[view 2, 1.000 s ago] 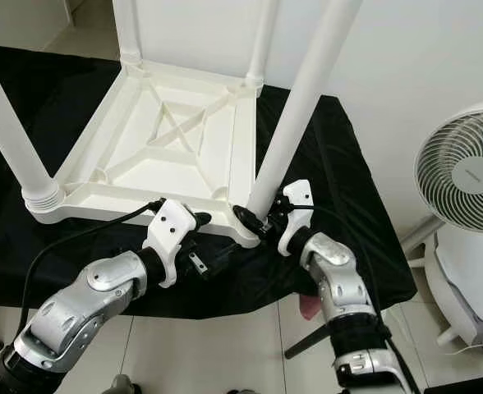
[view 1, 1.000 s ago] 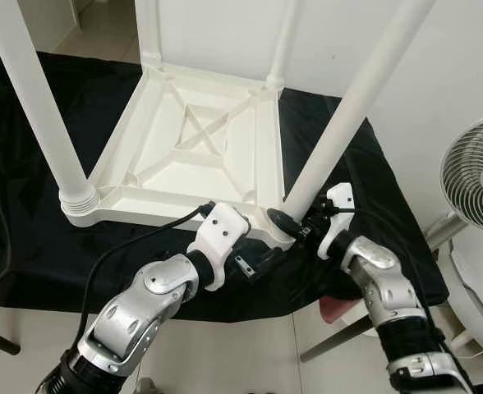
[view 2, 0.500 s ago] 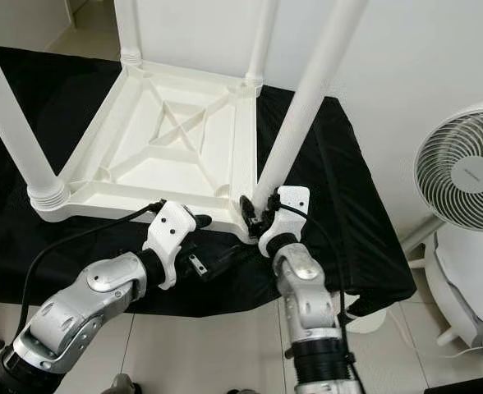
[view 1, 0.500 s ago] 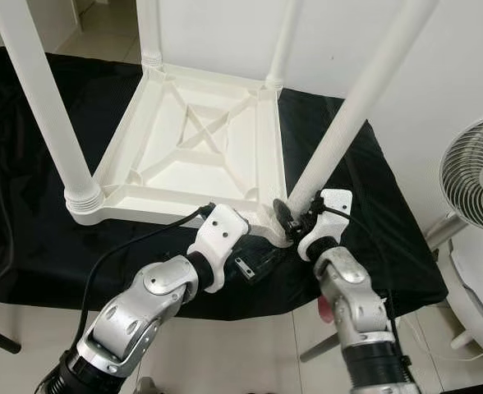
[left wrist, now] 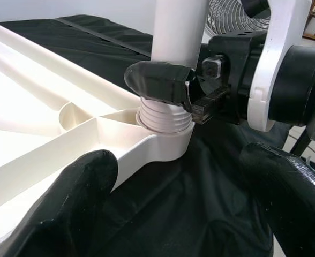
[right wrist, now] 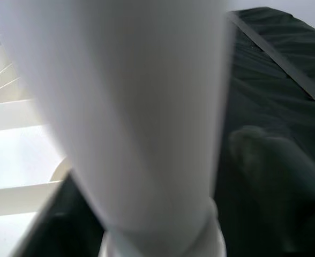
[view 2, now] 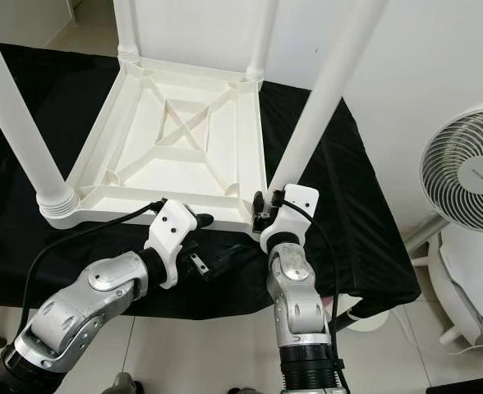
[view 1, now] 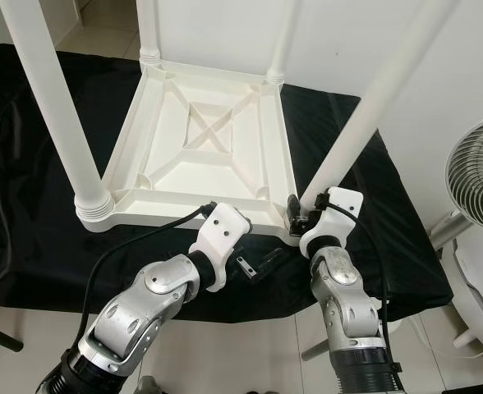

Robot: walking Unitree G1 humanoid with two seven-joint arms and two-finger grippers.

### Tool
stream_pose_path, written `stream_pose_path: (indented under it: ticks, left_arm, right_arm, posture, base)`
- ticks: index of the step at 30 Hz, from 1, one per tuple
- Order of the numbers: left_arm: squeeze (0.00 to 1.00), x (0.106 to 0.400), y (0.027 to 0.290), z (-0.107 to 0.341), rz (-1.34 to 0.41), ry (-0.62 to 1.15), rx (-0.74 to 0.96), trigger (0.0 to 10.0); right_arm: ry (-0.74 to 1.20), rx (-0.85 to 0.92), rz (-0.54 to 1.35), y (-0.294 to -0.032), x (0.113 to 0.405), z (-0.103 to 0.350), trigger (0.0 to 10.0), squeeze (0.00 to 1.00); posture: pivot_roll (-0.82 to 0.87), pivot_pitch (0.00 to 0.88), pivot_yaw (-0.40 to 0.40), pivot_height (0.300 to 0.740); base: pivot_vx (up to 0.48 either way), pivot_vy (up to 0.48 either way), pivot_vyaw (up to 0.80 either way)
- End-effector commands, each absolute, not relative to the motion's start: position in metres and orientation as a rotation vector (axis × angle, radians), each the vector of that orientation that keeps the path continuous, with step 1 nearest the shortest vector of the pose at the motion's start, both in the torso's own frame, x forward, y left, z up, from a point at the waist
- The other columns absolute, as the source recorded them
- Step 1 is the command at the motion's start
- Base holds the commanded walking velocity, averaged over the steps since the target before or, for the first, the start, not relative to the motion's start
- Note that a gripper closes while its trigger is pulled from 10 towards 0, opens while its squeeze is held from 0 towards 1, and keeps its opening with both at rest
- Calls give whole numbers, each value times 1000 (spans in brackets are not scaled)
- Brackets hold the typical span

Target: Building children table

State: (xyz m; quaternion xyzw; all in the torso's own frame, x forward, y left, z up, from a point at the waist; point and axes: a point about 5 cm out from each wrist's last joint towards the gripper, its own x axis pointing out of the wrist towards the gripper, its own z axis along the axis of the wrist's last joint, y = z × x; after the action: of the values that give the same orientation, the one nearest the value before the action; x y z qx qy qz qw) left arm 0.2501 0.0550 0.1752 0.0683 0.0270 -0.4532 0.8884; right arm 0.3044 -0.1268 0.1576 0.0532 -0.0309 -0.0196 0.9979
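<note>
The right gripper point(left wrist: 181, 88) is holding its jaws open around the foot of the near-right leg point(view 1: 373, 115), just above the ribbed collar where that leg is seating in the corner socket point(left wrist: 165, 140) of the upturned children's table point(view 1: 204, 148). The leg is leaning away from upright, so the step in hand looks like driving or twisting it home. To do that well, the grip should close low, right by the collar, and the wrist should be bringing the leg's axis into line with the socket before any push, since a canted leg is likely to bind on its ribs.

The left gripper point(left wrist: 173, 214) is hovering with its jaws spread wide, one finger point(left wrist: 66, 198) lying beside the frame's edge, the other over the black cloth point(view 1: 28, 205), holding nothing. It would serve best pressed onto the frame as a brace, because the plastic top will probably slide on the cloth.

The right forearm is rising nearly straight from below, wrist bent forward toward the corner. The left arm is reaching in from the lower left, elbow bent, wrist near the front rail. The other three legs are standing in their corners. A fan point(view 2: 467, 176) is standing well apart to the right.
</note>
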Motion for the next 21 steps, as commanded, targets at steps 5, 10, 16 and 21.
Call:
stream_pose_path:
  ticks: [5,10,16,21]
  left_arm:
    - [0,243,49,174,-1037,71,138,10000]
    - [0,243,50,174,-1039,75,139,10000]
    - [0,244,50,174,-1048,75,146,10000]
    - [0,245,50,175,-1051,70,150,10000]
  right_arm:
    - [-83,80,71,-136,307,160,10000,1000]
    - [-110,36,286,-142,308,166,10000,0]
    - [-117,-69,534,-157,311,166,10000,0]
    - [-106,-78,641,-160,320,165,10000,0]
  posture:
    - [55,126,-114,740]
    - [57,124,-110,740]
    - [53,113,-103,740]
    - [59,103,-100,740]
  base:
    - [0,0,0]
    - [0,0,0]
    - [0,0,0]
    - [0,0,0]
